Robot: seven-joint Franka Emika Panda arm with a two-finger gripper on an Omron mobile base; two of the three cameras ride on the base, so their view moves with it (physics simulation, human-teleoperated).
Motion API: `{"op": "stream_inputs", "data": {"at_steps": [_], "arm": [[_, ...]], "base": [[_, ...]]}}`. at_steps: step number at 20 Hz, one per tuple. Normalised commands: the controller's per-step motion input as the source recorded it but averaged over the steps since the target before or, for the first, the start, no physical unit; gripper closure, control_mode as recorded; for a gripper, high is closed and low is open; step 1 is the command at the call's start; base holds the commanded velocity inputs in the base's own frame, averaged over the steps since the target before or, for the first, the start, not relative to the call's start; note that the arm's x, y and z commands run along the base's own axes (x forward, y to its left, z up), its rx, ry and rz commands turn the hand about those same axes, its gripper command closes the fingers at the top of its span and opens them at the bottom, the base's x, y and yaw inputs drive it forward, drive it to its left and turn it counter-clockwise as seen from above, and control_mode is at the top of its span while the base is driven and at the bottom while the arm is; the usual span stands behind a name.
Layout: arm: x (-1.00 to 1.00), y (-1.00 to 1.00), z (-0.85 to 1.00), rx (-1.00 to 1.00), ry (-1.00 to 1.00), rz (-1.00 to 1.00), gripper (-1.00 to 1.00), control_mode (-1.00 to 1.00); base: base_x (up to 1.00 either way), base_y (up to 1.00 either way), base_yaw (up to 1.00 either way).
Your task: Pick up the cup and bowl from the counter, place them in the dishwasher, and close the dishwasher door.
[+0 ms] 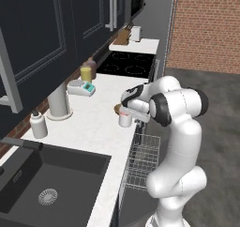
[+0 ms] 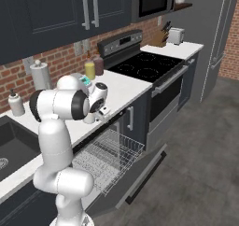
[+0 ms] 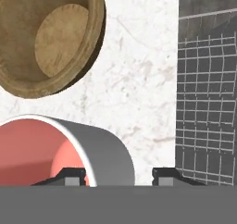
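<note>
- Fingers (image 3: 74, 174) of the gripper (image 3: 119, 176) are straddling one wall of the cup (image 3: 92, 149) in the hand view: one dark tip is sitting inside the pinkish-red hollow, the other outside the white wall. Whether they are already pinching that wall, I cannot tell.
- Also in the hand view, the cup is standing upright on the counter (image 3: 139, 79), its long axis running vertically and its mouth opening straight up toward the hand. The bowl (image 3: 46, 38) is sitting just beside it, apart from it, also mouth-up. The white wire rack (image 3: 206, 112) is showing below the counter's edge.
- From the left base view, the gripper (image 1: 125, 114) is reaching down onto the cup (image 1: 124, 120), which is standing near the counter's (image 1: 93, 127) front edge. The bowl (image 1: 117, 109) is peeking out just behind it. The rack (image 1: 143, 160) is pulled out below, right in front of the cup.
- From the right base view, the gripper (image 2: 95, 115) is sitting low over the counter (image 2: 126, 87), with the arm hiding most of the cup. The dishwasher (image 2: 116, 159) is standing open, its rack (image 2: 109, 155) drawn out over the dishwasher door (image 2: 140, 173), which is lying folded down.
</note>
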Motion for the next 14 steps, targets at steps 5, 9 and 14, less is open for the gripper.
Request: {"op": "stream_inputs", "data": {"at_steps": [5, 9, 14], "arm": [[-0.01, 0.0, -0.03, 0.0, 0.01, -0.01, 1.0, -1.0], [-0.13, 0.0, 0.0, 0.0, 0.0, -0.03, 1.0, -1.0], [-0.3, -0.09, 0.0, 0.03, 0.0, -0.07, 1.0, -1.0]], "base": [[0.0, 0.0, 0.0], [0.0, 0.0, 0.0], [0.0, 0.0, 0.0]]}}
